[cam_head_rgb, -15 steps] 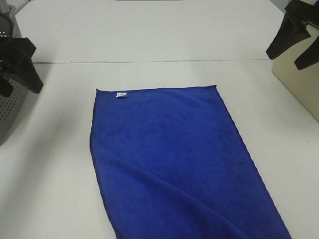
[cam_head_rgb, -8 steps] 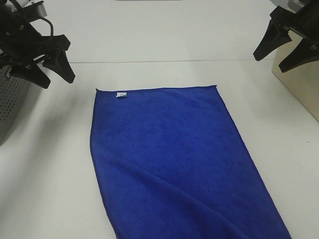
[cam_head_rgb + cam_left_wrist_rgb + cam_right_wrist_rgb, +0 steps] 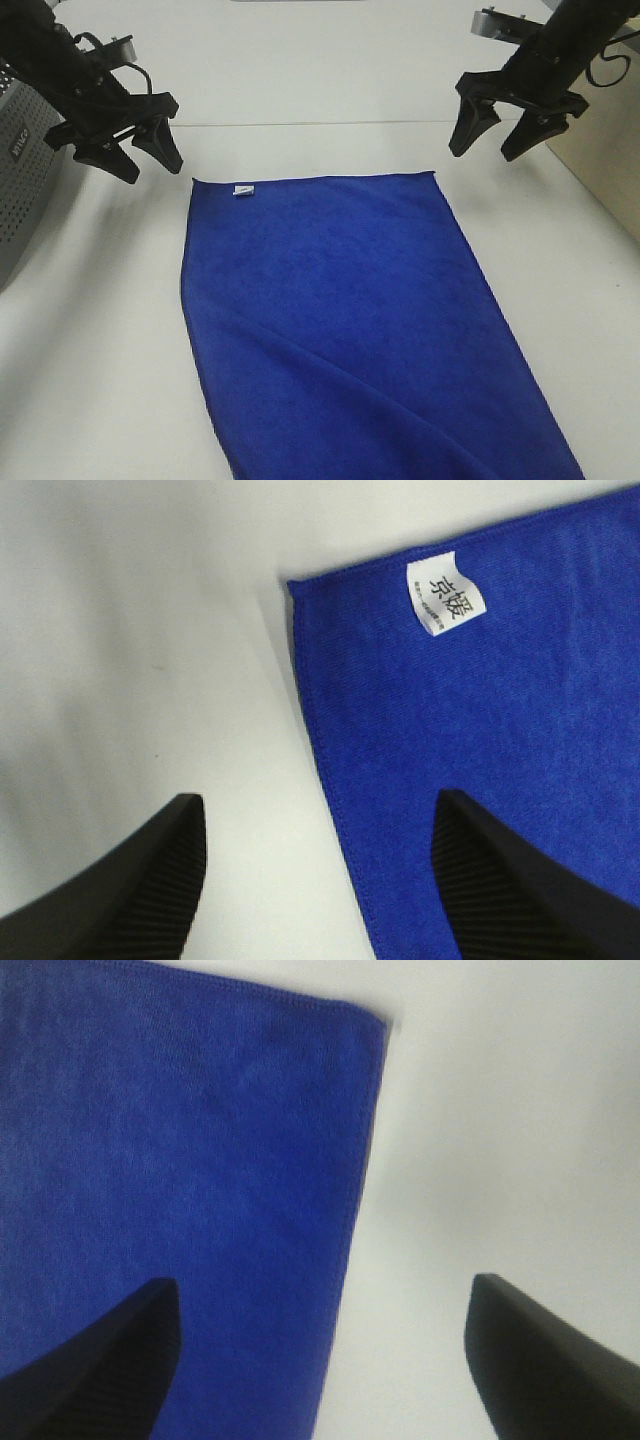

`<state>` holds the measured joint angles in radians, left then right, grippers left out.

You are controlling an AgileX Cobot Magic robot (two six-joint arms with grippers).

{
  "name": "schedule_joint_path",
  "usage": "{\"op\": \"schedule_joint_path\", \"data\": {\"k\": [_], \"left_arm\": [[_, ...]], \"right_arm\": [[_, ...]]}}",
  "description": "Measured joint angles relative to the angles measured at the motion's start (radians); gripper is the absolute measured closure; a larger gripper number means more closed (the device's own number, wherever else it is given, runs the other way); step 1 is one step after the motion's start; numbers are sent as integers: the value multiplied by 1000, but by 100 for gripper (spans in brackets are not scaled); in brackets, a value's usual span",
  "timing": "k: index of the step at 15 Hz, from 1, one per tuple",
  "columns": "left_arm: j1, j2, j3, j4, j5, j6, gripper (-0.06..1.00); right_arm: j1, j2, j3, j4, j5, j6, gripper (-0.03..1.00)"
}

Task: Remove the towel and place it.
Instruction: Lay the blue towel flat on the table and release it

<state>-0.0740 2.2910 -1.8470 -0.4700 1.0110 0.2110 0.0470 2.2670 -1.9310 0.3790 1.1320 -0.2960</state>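
plainly, towel [image 3: 350,320] flat, left jaws, right jaws spread beside its far corners

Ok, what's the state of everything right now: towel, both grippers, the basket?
Towel: spread flat on the table, one long crease near the front, not gripped.
Tag: lying flat at the towel's far short edge.
Left gripper: open, empty, above the tag corner.
Right gripper: open, empty, above the other far corner.
Basket: at the left, mostly out of frame, inside hidden.
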Motion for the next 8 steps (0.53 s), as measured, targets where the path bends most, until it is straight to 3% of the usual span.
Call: {"op": "schedule_joint_path", "data": {"k": [8], "left_arm": [[0,135,-122,-9,-33,0,33]], "right_arm": [[22,144,-94,-29,-72,14,20]]}}
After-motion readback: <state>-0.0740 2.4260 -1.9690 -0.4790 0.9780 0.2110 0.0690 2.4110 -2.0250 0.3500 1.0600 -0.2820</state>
